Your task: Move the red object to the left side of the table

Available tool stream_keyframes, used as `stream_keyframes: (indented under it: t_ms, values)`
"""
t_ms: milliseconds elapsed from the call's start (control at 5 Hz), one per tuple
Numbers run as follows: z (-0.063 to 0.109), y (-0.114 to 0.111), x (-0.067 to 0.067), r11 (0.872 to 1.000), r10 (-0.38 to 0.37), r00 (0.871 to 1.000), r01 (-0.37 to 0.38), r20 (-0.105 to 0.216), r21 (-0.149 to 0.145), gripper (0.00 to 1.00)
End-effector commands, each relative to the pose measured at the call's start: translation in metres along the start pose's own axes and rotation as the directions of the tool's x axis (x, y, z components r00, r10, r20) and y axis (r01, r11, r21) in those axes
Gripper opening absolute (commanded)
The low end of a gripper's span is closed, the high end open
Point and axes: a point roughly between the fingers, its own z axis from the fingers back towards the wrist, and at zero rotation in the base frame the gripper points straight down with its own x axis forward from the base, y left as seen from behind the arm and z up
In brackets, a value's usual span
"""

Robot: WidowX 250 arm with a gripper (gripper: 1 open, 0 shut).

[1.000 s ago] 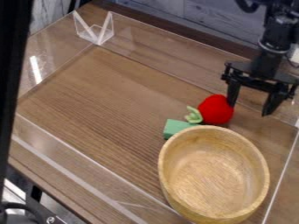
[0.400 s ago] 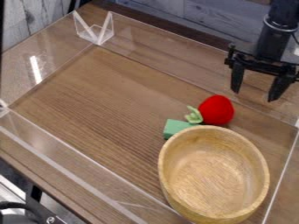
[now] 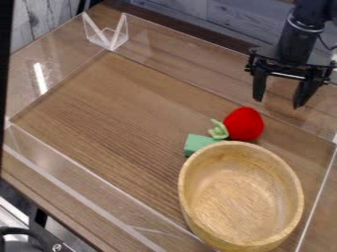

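Observation:
The red object (image 3: 242, 123) is a small bright red ball-like fruit with a light-green leaf, resting on the brown wood-grain table (image 3: 118, 118) just beyond the wooden bowl's rim. My black gripper (image 3: 282, 96) hangs above and behind it toward the right, pointing straight down. Its fingers (image 3: 259, 87) are spread open, with nothing between them. The gripper stands apart from the red object.
A round wooden bowl (image 3: 241, 195) fills the near right. A flat green piece (image 3: 200, 143) lies beside the red object, at the bowl's rim. Low clear acrylic walls (image 3: 53, 74) border the tabletop. A clear folded stand (image 3: 105, 31) sits at the far left corner.
The gripper has risen away from the red object and shifted slightly left in the picture, staying open. The red object, green piece and bowl have not moved.

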Motion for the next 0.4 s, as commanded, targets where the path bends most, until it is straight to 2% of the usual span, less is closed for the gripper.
stream_keyframes:
  t_ms: [0, 200]
  values:
    - [0.009, 0.013, 0.006, 0.994, -0.105, 0.994, 0.106, 0.029, -0.016, 1.00]
    - [0.002, 0.026, 0.009, 0.971, -0.238, 0.971, 0.239, 0.022, -0.019, 1.00]
